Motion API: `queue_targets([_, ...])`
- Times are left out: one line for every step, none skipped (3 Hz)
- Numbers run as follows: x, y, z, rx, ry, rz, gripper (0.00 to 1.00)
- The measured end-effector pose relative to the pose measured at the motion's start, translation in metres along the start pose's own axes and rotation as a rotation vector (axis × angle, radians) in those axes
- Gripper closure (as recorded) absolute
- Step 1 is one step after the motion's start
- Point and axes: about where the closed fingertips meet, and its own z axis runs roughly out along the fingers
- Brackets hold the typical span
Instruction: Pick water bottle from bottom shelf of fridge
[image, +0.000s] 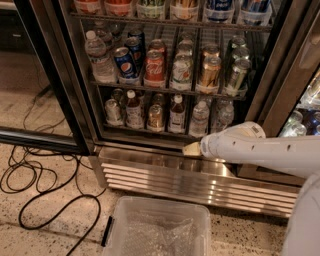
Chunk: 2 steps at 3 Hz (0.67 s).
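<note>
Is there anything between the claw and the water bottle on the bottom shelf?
Nothing visible blocks it. The claw sits by the base grille, just below the water bottle at the front of the bottom shelf. Only the shelf's low front rail lies between them.

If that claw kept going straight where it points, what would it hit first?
Probably the sill or base grille of the fridge; the claw points steeply down at the sill under the bottom shelf. Depth unclear.
</note>
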Motion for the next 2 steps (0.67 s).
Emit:
queue_targets([-0.018, -0.018, -0.002, 0.042, -0.05, 0.016, 0.21])
queue_targets([-0.03, -0.037, -0.001, 0.08, -0.078, 0.039, 0.27])
